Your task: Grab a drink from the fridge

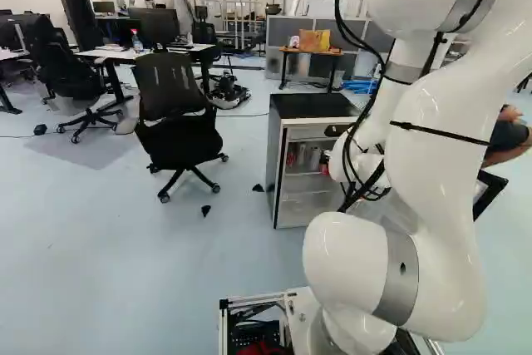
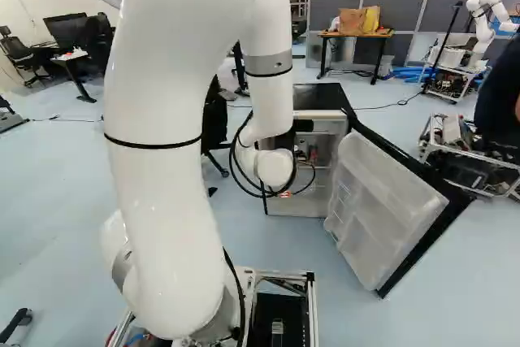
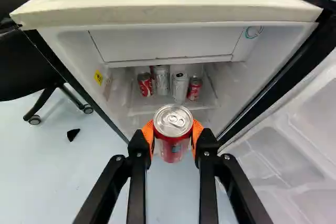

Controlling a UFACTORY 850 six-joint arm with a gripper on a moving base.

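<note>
From where I'm standing, there's a black office chair left of centre in the left base view, and a desk with monitors at upper left. Upper right of centre in the right base view, a small table carries a brown bag near grey partitions.

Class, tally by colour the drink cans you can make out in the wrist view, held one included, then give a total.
Red cans: 3, counting the held can in the gripper
Silver cans: 2
Total: 5, at least; a red sliver beside one in the fridge may be another.
</note>
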